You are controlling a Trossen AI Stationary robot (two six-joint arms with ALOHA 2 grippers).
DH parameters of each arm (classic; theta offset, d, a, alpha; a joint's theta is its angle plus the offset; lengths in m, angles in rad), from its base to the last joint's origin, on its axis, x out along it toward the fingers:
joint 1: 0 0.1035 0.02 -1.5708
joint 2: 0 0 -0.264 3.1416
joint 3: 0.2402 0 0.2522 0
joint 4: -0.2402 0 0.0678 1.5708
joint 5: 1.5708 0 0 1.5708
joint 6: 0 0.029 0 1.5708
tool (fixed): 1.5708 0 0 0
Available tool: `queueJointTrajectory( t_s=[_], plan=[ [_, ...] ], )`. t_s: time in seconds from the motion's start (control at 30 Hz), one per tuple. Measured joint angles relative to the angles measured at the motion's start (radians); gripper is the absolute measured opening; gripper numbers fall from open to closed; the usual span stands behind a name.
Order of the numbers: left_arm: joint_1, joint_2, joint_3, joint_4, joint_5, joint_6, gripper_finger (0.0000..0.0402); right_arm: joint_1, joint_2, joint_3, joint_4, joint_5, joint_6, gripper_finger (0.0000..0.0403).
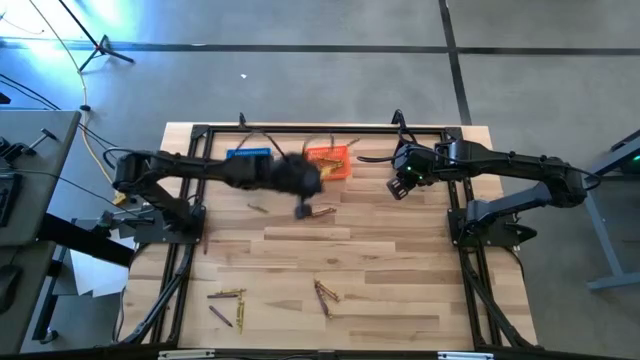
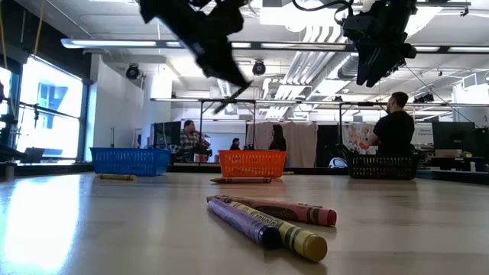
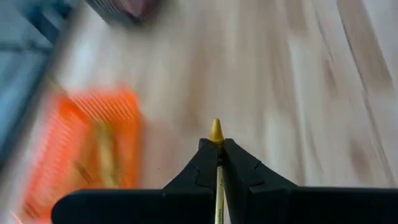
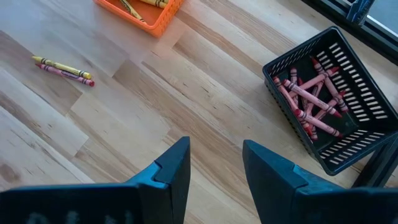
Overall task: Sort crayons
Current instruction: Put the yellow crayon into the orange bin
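Above the table, left tool [image 3: 217, 152] clamps yellow crayon [image 3: 216, 132] — right tool [image 4: 214, 165] open.

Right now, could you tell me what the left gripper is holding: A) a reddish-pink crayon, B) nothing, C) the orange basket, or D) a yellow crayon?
D: in the left wrist view the left gripper is shut on a yellow crayon, whose tip sticks out past the fingers.

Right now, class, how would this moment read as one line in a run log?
left gripper: shut on yellow crayon, above table near orange basket | right gripper: fingers open, holding nothing | black basket: pink crayons inside
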Motion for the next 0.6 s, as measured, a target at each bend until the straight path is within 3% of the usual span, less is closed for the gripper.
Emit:
queueJointTrajectory(
  t_s=[0.23,0.4,0.6],
  plan=[
    [0.124,0.117,-0.001,0.313,0.031,-0.019,0.0001,0.000,0.000,0.000,0.000,0.000,0.000,0.0134],
    [0.187,0.225,-0.002,0.432,0.010,-0.021,0.0001,0.000,0.000,0.000,0.002,0.000,0.000,0.0134],
    [0.247,0.288,-0.002,0.463,-0.020,-0.048,0.0005,0.000,0.000,0.000,0.002,0.000,0.000,0.0134]
  ],
)
